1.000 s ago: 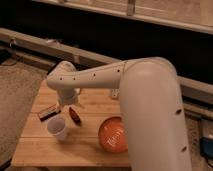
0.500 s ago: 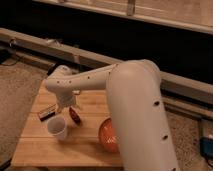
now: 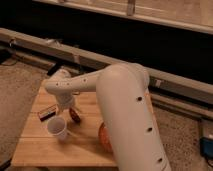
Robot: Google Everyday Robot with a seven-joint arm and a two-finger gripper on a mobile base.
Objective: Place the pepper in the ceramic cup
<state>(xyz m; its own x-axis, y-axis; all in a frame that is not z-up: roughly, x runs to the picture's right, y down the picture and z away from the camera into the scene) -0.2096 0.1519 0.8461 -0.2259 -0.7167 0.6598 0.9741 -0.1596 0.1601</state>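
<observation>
Nothing done yet: pepper (image 3: 75, 116) on desk (image 3: 50, 150) beside ceramic cup (image 3: 57, 129), hand (image 3: 71, 108) released just above pepper; grasp & drop still to do.

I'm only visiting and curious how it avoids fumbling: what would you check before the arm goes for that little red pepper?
1. Pepper lying free on the table: ok.
2. Gripper low over the table, just left of the pepper, open and holding nothing: ok.
3. Ceramic cup upright, mouth uncovered: ok.
4. Dark bar apart from the pepper: ok.
5. Cup empty inside: cannot tell.
</observation>
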